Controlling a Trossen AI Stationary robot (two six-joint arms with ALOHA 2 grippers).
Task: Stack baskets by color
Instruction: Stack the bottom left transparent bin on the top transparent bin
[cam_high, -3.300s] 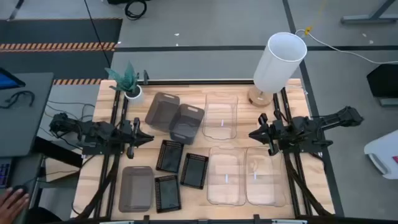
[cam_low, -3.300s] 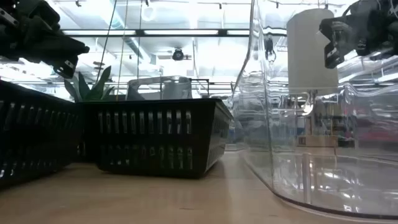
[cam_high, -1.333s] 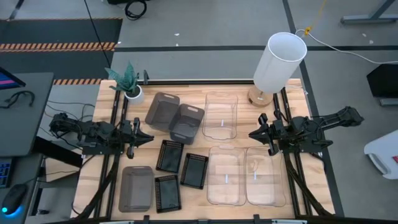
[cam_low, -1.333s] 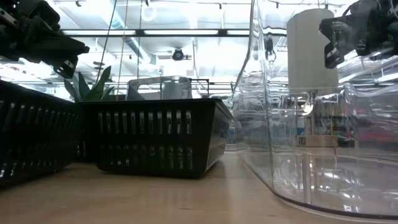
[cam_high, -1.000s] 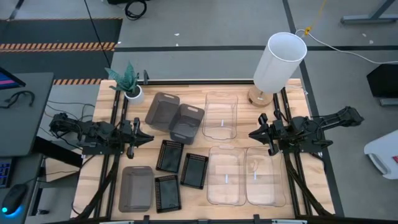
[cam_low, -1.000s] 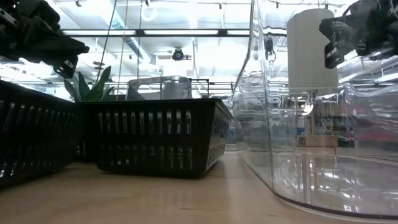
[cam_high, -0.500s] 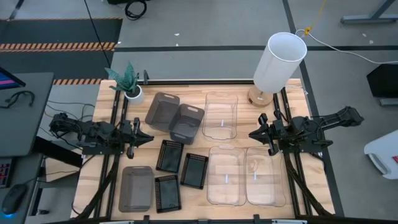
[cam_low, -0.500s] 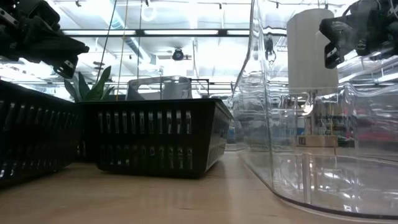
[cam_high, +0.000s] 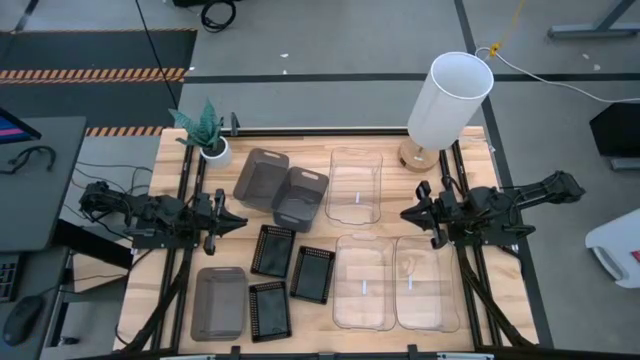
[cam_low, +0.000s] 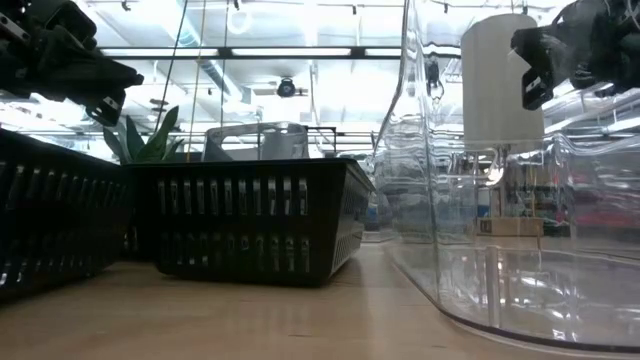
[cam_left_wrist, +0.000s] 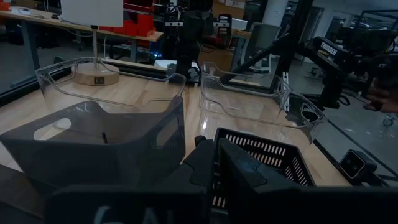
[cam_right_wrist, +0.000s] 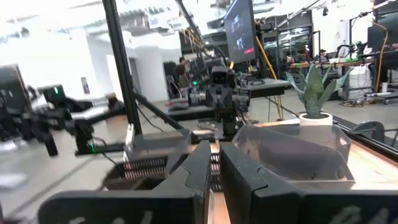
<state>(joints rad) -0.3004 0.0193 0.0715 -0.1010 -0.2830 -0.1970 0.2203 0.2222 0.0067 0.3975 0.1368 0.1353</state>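
Note:
Nine baskets rest bottoms down on the wooden table. Two smoky-grey ones (cam_high: 260, 177) (cam_high: 300, 197) sit side by side at the far middle, a third (cam_high: 218, 303) at the near left. Three black slotted ones (cam_high: 272, 250) (cam_high: 312, 274) (cam_high: 269, 310) lie in the near middle. One clear basket (cam_high: 355, 186) stands far right of centre, and two more (cam_high: 363, 281) (cam_high: 425, 283) are near right. My left gripper (cam_high: 240, 221) hovers shut at the table's left, pointing right. My right gripper (cam_high: 405, 215) hovers shut at the right, pointing left. Neither touches a basket.
A white cylindrical lamp (cam_high: 450, 100) stands at the far right corner and a small potted plant (cam_high: 205, 135) at the far left corner. Bare wood shows between the two grippers, in front of the grey pair, and along the table's left edge (cam_high: 150, 270).

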